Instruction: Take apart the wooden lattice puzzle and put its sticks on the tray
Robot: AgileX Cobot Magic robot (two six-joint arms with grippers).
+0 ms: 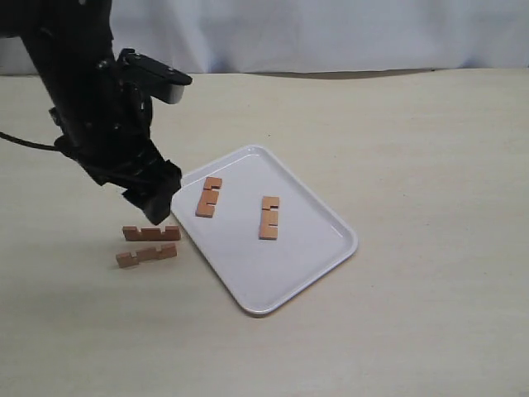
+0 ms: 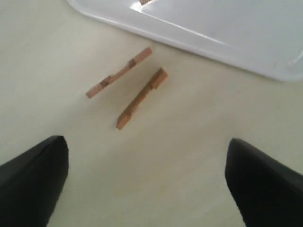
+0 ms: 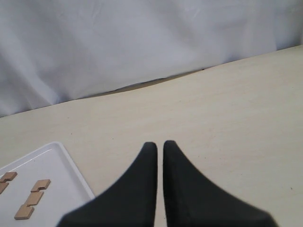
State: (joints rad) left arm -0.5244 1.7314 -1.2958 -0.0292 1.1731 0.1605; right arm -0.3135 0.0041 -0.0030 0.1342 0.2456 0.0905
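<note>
Now two sticks (image 1: pixel 151 233) lie side by side toward the bench's left edge, just off the tray (image 1: pixel 273 308), long axes along the bench's near edge, below the spread, nearer left gripper (image 2: pixel 144 156); the right gripper (image 3: pixel 160 147) is pressed together.

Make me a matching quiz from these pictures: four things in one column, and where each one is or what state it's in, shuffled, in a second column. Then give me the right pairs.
Column one
1. left pincer
2. right pincer
3. stick nearest the exterior camera
4. stick furthest right in the exterior view

Column two
A. lying on the tray
B. shut, holding nothing
C. lying on the table, off the tray
D. open, holding nothing

Pairs: 1-D, 2-B, 3-C, 4-A
</note>
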